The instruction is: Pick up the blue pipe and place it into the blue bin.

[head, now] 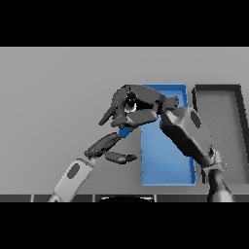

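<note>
1. Right arm entered from the lower right edge, forearm angled up and to the left over the blue bin (165,160), wrist bent so the hand pointed left.
2. Right hand (138,104) sat above the bin's upper left corner, fingers curled downward and thumb tucked beneath them.
3. Blue pipe (125,130) showed only as a small blue piece below the right hand's curled fingers and a whitish end between them, just left of the bin's left wall; it appeared pinched in that hand, most of it hidden.
4. Left arm rose from the lower left, forearm slanting up and to the right.
5. Left hand (108,147) lay just below the pipe, fingers straight and spread loosely, holding nothing; whether it touched the pipe could not be told.
6. Dark grey bin (240,126) stood just right of the blue bin on the grey table (53,97).
</note>
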`<state>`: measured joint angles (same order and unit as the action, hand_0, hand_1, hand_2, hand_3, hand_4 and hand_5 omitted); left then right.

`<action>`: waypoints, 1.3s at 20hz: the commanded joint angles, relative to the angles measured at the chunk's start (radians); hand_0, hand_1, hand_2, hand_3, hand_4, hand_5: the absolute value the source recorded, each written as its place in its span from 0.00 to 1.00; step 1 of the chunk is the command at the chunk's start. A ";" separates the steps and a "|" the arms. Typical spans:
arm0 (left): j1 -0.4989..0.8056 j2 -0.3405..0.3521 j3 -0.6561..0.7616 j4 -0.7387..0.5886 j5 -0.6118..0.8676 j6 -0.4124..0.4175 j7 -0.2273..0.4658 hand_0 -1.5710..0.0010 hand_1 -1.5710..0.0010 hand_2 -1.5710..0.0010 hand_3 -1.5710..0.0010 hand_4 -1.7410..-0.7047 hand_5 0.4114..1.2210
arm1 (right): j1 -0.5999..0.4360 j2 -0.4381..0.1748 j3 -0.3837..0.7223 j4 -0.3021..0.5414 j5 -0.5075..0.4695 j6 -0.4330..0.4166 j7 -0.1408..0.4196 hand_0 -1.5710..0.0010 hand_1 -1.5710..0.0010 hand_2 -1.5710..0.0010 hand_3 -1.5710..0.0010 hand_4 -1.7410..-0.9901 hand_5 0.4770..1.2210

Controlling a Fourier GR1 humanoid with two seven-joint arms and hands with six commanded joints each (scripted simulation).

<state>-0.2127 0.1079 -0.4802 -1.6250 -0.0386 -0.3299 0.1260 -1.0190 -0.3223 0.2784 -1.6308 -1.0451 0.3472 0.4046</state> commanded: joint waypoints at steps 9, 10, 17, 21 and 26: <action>0.000 0.006 0.003 -0.002 -0.013 0.006 -0.001 1.00 1.00 1.00 1.00 0.82 0.09 | -0.128 -0.126 -0.098 0.396 0.158 -0.120 -0.060 0.00 0.00 0.00 0.00 0.32 1.00; -0.006 0.009 0.005 -0.003 -0.013 0.004 -0.005 1.00 1.00 1.00 1.00 0.83 0.09 | -0.115 -0.126 -0.098 0.424 0.161 -0.129 -0.055 0.00 0.00 0.00 0.00 0.32 1.00; 0.004 0.020 0.006 -0.003 -0.023 0.007 -0.021 1.00 1.00 1.00 1.00 0.84 0.09 | 0.085 -0.171 -0.057 0.558 0.245 -0.177 -0.021 0.00 0.00 0.00 0.00 0.32 1.00; 0.021 0.011 -0.009 -0.014 -0.031 0.011 -0.020 1.00 1.00 1.00 1.00 0.84 0.08 | 0.192 -0.185 -0.015 0.542 0.261 -0.279 0.062 0.00 0.00 0.00 0.00 0.32 1.00; 0.022 0.009 -0.010 -0.019 -0.031 0.014 -0.016 1.00 1.00 1.00 1.00 0.83 0.08 | 0.296 -0.216 0.055 0.504 0.301 -0.302 0.201 0.00 0.00 0.00 0.57 0.13 1.00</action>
<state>-0.1918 0.1168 -0.4899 -1.6438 -0.0696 -0.3151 0.1119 -0.7220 -0.5379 0.3337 -1.1268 -0.7446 0.0465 0.6085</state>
